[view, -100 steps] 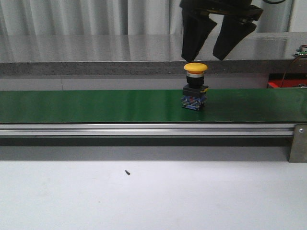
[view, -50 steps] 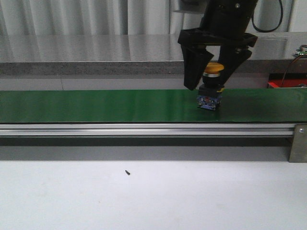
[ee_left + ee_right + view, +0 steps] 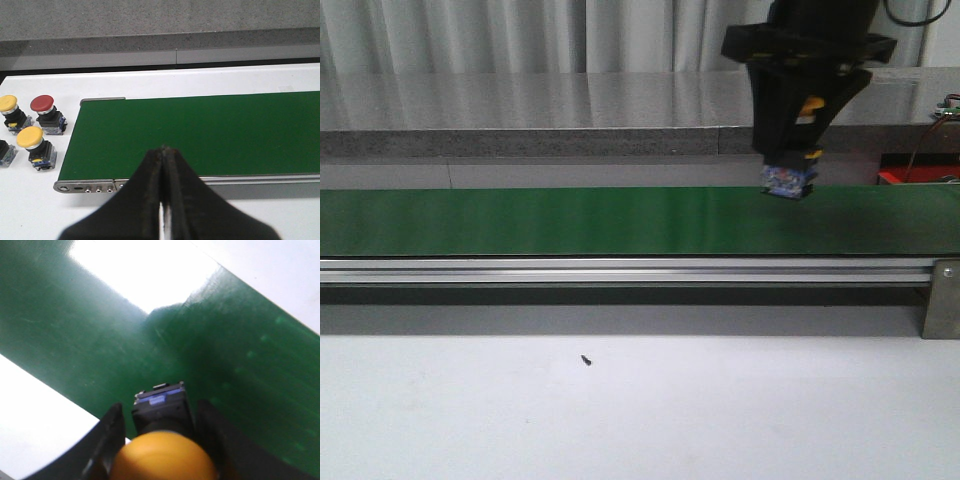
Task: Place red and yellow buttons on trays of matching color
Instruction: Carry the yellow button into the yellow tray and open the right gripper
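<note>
1. The right gripper (image 3: 798, 140), upper right of the front view, is closed tight on the yellow button (image 3: 162, 457), just above the green belt (image 3: 570, 220).
2. Next job, I think: carry it to the yellow tray, which no picture shows.
3. The left gripper (image 3: 162, 152) is closed and holds nothing.

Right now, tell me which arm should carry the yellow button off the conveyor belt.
Right. The right gripper is already closed around the yellow button above the green conveyor belt. The left gripper is shut and empty, held back from the belt.

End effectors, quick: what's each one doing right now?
Left end effector: closed, holding nothing.
Right end effector: closed on the yellow button, above the green belt.
</note>
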Controlling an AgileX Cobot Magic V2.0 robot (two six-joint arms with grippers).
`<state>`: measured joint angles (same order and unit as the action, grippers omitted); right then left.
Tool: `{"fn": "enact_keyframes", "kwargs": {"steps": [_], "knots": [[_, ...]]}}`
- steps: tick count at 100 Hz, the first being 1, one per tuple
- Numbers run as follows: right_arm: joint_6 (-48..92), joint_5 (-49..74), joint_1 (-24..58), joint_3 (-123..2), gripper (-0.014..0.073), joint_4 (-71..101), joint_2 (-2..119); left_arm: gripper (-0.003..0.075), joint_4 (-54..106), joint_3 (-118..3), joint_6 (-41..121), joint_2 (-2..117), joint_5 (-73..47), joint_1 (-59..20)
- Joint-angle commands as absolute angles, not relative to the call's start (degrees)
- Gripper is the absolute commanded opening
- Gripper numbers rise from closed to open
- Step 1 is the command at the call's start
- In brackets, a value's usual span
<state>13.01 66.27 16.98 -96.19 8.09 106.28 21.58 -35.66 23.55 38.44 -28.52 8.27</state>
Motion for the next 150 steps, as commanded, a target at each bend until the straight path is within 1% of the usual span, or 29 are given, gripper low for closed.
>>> {"fn": "enact_keyframes", "kwargs": {"steps": [1,25,38,55,64,78,103,150], "knots": [[13.8,67.2,13.5,-97.7,0.0111,8.2,100.3,-0.0020,22.8,-37.3,23.6,38.7,-24.9,7.9],[14.1,67.6,2.6,-94.6,0.0111,8.6,94.2,-0.0020,22.8,-37.3,23.6,38.7,-24.9,7.9],[14.5,64.6,-4.2,-89.0,0.0111,8.9,91.3,-0.0020,22.8,-37.3,23.6,38.7,-24.9,7.9],[15.8,61.4,-12.7,-81.7,0.0111,9.4,90.6,-0.0020,22.8,-37.3,23.6,38.7,-24.9,7.9],[16.5,58.3,-16.9,-77.7,0.0111,10.7,90.6,-0.0020,22.8,-37.3,23.6,38.7,-24.9,7.9],[16.6,50.2,-22.0,-72.0,0.0111,14.2,90.6,-0.0020,22.8,-37.3,23.6,38.7,-24.9,7.9],[16.9,41.3,-23.1,-65.0,0.0111,15.8,91.1,-0.0020,22.8,-37.3,23.6,38.7,-24.9,7.9],[16.9,41.6,-23.1,-64.9,0.0111,16.0,96.2,-0.0020,22.8,-37.3,23.6,38.7,-24.9,7.9]]}}
